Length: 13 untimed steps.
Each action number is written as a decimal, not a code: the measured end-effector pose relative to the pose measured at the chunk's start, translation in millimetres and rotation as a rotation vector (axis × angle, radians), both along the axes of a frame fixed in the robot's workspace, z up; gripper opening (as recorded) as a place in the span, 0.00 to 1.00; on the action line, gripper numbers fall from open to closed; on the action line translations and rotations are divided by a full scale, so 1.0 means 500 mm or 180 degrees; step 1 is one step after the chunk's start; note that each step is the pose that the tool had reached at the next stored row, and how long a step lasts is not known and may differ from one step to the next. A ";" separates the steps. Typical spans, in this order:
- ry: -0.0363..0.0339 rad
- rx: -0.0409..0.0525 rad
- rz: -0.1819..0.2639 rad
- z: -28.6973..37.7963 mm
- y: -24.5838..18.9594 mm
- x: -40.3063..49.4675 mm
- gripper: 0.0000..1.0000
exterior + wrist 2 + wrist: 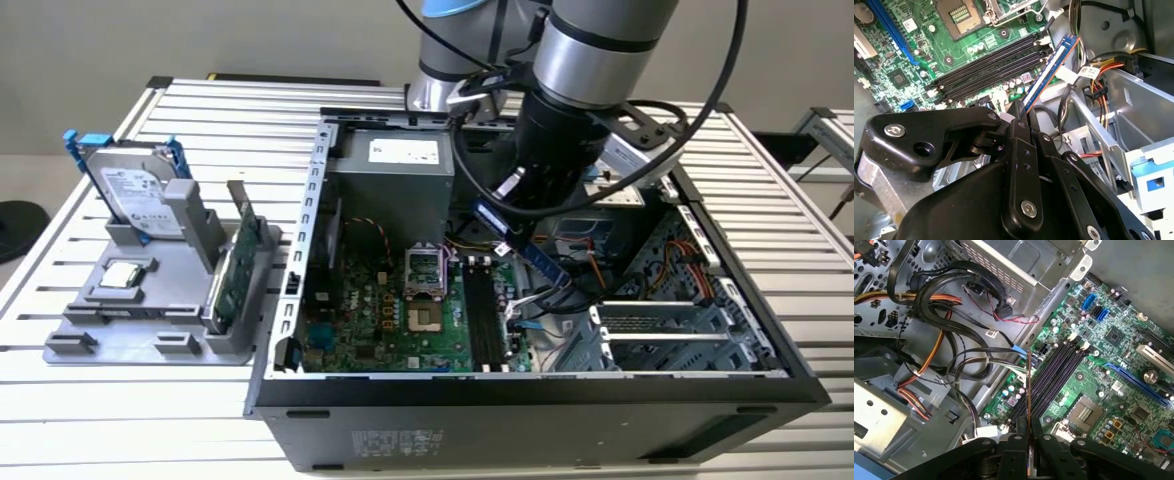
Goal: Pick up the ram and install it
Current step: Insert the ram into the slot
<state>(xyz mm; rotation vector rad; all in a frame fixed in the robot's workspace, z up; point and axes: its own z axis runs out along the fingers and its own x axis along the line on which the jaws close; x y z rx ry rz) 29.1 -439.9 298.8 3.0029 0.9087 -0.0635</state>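
My gripper is shut on the ram, a long thin stick with a blue face. It holds the ram tilted in the air inside the open computer case. In the second wrist view the ram sticks out from the gripper above the cables beside the black memory slots. The first wrist view has the ram edge-on, rising from the gripper and hanging beside the slots. The slots lie on the green motherboard, below and to the exterior view's left of the stick.
A grey fixture at the exterior view's left holds a silver hard drive with blue rails, a green expansion card and a processor chip. Inside the case are the power supply, loose cables and a metal drive cage.
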 end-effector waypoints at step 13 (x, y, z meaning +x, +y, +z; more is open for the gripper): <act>0.0000 0.0000 -0.0164 -0.003 0.0003 0.000 0.00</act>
